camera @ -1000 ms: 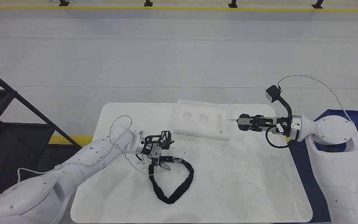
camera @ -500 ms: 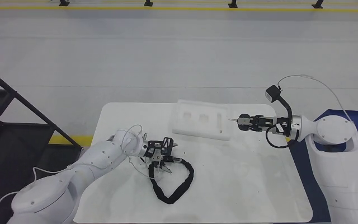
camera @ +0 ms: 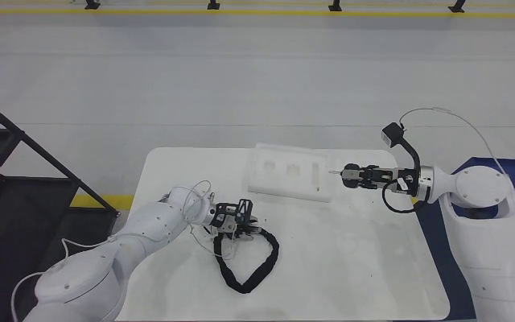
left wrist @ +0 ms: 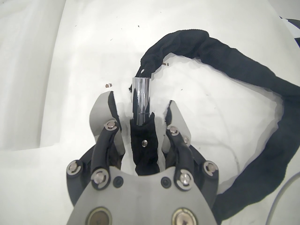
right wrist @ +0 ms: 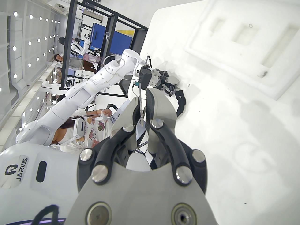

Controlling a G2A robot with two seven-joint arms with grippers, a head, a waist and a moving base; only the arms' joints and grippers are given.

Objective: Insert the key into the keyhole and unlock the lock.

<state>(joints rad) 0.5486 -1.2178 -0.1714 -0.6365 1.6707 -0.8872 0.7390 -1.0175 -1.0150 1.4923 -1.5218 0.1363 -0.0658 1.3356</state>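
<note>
Left wrist view showed the left pincer (left wrist: pixel 141 99) spread, a gap on each side of the lock (left wrist: pixel 144 141), whose black-sleeved loop lay on the worktop (camera: pixel 362 266). The right pincer (right wrist: pixel 143 99) hung well apart, above the worktop beside the foam tray (camera: pixel 290 171), pinching the key (right wrist: pixel 141 114). By my reading the key was in hand, but gripping the lock, insertion and the turn were all left to do — the keyhole itself could not be made out.

- lock (left wrist: pixel 234 57): plain black fabric; barrel (left wrist: pixel 141 92) mirror chrome
- key (right wrist: pixel 141 108): silver
- table (camera: pixel 362 266): white, dark specks
- tray (camera: pixel 282 173): white
- floor stripe (camera: pixel 257 11), 12 o'clock: yellow
</note>
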